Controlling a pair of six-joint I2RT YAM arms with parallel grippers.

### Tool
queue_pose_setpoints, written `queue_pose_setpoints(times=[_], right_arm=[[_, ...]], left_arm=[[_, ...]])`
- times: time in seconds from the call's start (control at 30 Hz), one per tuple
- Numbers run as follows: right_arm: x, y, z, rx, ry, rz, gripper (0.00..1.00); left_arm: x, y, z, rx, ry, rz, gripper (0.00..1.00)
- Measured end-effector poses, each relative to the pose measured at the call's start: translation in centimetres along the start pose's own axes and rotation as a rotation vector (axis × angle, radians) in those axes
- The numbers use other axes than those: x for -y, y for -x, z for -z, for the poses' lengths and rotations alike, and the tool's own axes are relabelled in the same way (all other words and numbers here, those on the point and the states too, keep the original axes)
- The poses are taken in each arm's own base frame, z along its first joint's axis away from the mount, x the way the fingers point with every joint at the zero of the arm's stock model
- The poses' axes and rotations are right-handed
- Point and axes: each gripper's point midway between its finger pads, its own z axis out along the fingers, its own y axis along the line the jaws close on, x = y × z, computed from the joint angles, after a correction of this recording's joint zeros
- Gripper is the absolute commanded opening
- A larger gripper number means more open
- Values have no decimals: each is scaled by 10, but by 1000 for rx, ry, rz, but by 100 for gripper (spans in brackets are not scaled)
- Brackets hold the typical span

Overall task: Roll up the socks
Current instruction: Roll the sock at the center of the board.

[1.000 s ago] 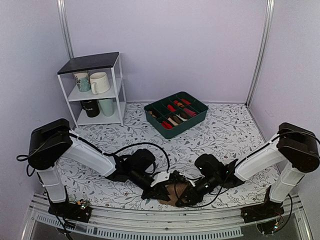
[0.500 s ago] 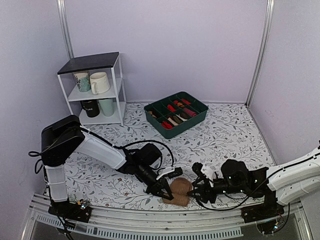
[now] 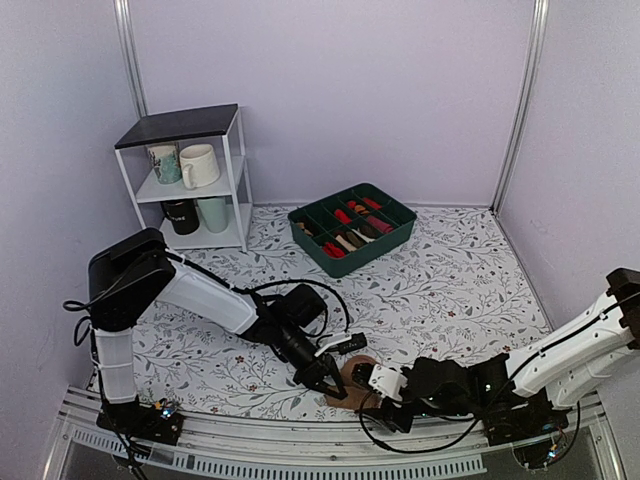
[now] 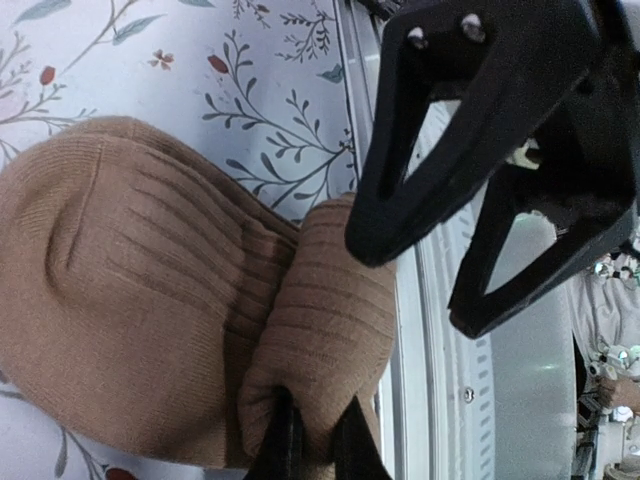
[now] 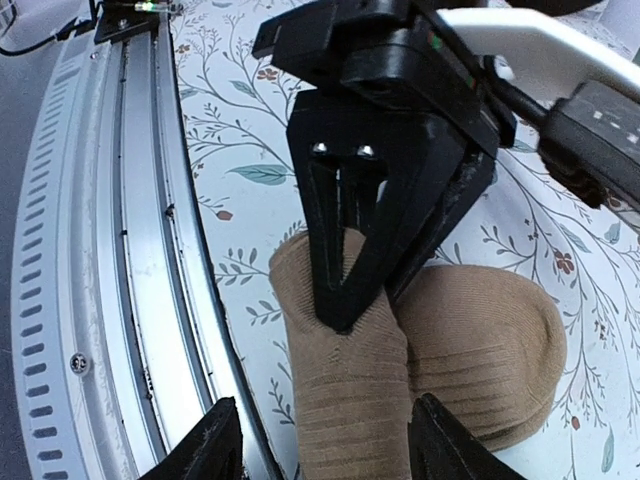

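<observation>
The socks (image 3: 356,371) are a compact tan-brown bundle near the table's front edge. In the left wrist view the socks (image 4: 150,280) fill the left side. My left gripper (image 4: 318,415) is shut, pinching a ribbed fold of the bundle's near roll. In the right wrist view my right gripper (image 5: 330,440) is open, its fingers astride the near roll of the socks (image 5: 350,400) without closing on it. The left gripper (image 5: 355,305) shows there clamped on the fold. From above, the left gripper (image 3: 328,383) is left of the bundle and the right gripper (image 3: 378,392) is low at its right.
The metal rail (image 3: 300,450) of the table's front edge runs right beside the socks and also shows in the right wrist view (image 5: 120,250). A green divided tray (image 3: 399,229) with rolled socks sits at the back. A white shelf (image 3: 190,185) with mugs stands back left.
The right gripper rose a little and opened wider over the socks. The left gripper stayed on the bundle.
</observation>
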Motion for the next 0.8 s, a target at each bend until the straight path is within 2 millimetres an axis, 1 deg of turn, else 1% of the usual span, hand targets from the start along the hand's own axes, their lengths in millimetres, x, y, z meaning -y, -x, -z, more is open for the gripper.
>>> queue_pose_setpoints(times=[0.17,0.3,0.37,0.43,0.57,0.6,0.67,0.7,0.73,0.8], right_arm=[[-8,-4,-11,-39,-11,45,56],[-6,-8,-14,-56,-28,44,56],[-6,-10,-16,-66,-36,37,55],[-5,-12,-20,-77,-42,31,50],[-1,-15,-27,-102,-80,18,35],[1,-16,-29,-108,-94,14,30],[2,-17,-31,-118,-110,-1,22],[3,-17,-32,-120,-114,-9,19],[3,-17,-32,-119,-119,-21,18],[2,-16,-32,-117,-118,-42,15]], left_arm=[[0,0,0,1,0,0,0],[0,0,0,1,0,0,0],[0,0,0,1,-1,1,0],[0,0,0,1,-1,1,0],[-1,0,1,2,-5,5,0],[-1,0,1,2,-5,7,3],[-1,0,1,3,-4,10,14],[-1,0,1,4,-4,12,22],[-1,0,1,4,-3,13,25],[-2,0,3,10,4,15,26]])
